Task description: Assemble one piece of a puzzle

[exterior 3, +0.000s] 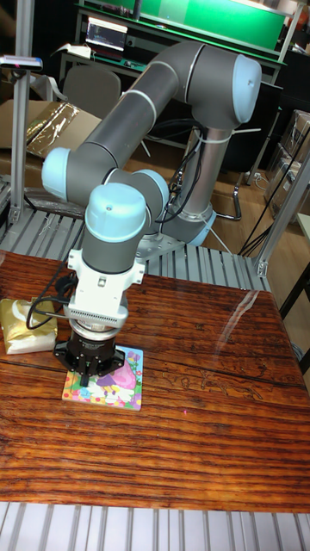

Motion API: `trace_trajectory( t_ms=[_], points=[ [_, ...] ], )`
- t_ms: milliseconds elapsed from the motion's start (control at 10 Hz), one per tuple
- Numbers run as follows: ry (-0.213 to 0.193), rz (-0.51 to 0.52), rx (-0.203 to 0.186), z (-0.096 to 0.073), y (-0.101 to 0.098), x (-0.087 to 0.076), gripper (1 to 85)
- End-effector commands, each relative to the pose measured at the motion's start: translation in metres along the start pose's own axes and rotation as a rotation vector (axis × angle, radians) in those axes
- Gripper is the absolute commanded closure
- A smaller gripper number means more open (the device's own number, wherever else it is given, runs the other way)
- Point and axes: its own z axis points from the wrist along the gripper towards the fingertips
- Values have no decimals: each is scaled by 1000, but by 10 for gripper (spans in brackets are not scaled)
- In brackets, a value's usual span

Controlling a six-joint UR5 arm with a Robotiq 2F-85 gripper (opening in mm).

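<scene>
At the left of the wooden table (198, 413), the gripper (92, 374) stands directly over a square puzzle board (116, 387) printed in bright pink, purple and green. The loose piece cannot be made out beneath the fingers, and whether the jaws are open, closed or holding it cannot be told. Such a piece is probably light, thin and stiff, with a smooth printed face; a hold across opposite edges would likely suit it. The table is dark, glossy, strongly grained timber. A soft yellowish bag (26, 323) lies just left of the board.
</scene>
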Motion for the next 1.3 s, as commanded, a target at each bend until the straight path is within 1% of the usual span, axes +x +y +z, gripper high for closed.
trace_trajectory(
  t_ms=[0, 400, 500, 600, 700, 800, 1000, 1100, 1200],
  points=[
    [-11, 3, -13, 1, 1, -2, 843],
    [-17, 5, -4, 2, 3, -3, 843],
    [-5, 1, -2, -2, 1, -2, 843],
    [18, -2, 4, -8, -2, 0, 843],
    [25, 0, 13, -10, -3, 0, 843],
    [24, 6, 28, -8, -3, 0, 843],
    [27, 6, 30, -9, -3, 0, 843],
    [26, 3, 38, -11, -4, -2, 843],
    [28, 1, 51, -16, -5, -4, 843]
  ],
)
